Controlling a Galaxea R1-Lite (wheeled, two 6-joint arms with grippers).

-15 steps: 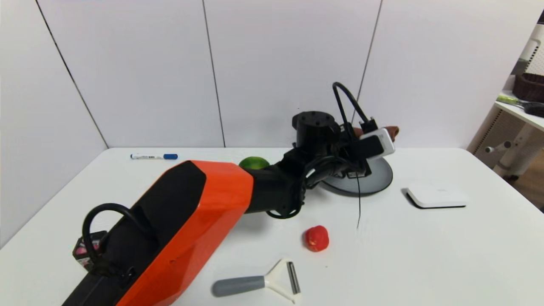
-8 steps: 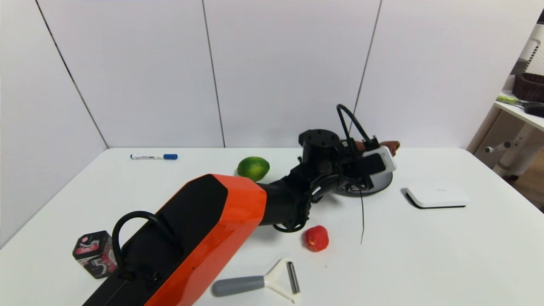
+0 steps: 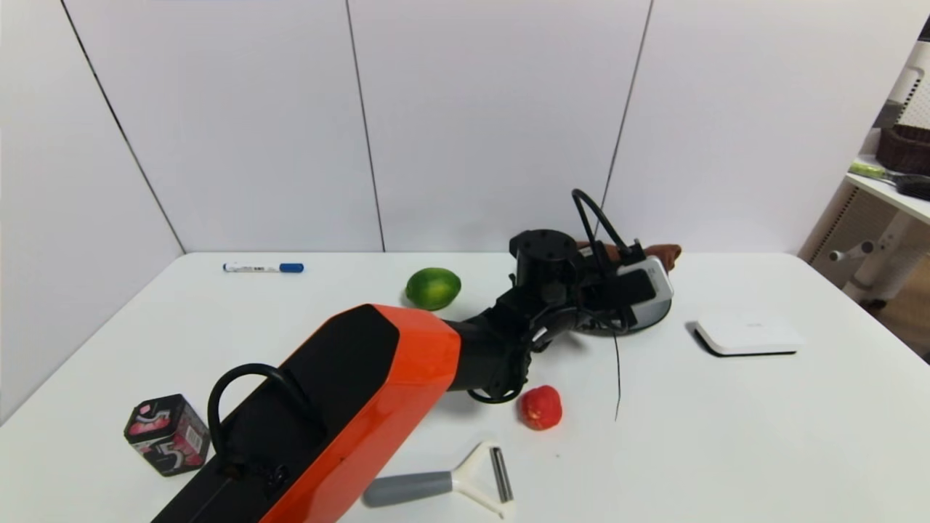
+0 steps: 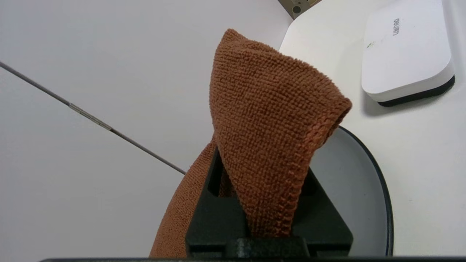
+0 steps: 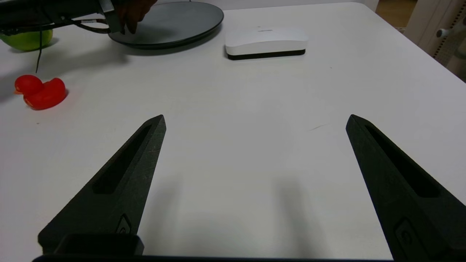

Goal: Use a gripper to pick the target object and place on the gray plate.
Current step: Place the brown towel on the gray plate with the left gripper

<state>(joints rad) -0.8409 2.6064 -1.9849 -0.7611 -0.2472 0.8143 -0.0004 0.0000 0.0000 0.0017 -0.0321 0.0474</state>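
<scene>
**Left claw holds the brown cloth over the plate**

Left claw is clamped on the brown cloth, which sticks up between its fingers above the gray plate. In the head view the plate sits at about one o'clock on the bench, with the white box near it toward three o'clock. Right claw hangs low over bare bench, fingers spread wide, well apart from the plate.
</scene>
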